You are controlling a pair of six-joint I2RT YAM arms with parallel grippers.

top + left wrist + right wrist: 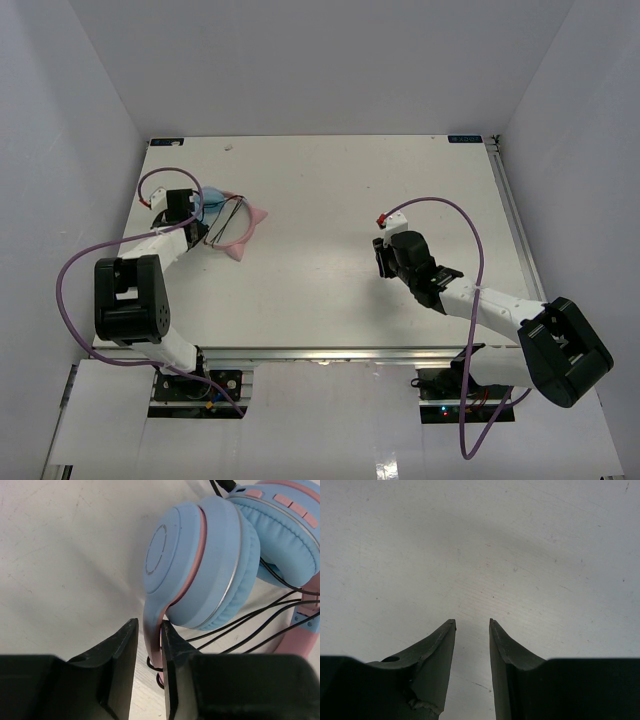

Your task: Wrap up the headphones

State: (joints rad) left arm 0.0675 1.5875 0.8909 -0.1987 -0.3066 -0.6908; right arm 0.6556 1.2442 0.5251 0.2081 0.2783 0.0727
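left gripper (148,621) sits loosely parted around the pink band (154,611) of the headphones (200,565); right gripper (472,625) is spread, well off to their right

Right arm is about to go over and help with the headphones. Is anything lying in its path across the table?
Nothing visible. Only bare table lies between the right gripper and the headphones. The left gripper is on their far side, its fingers straddling the band below an ear cup.
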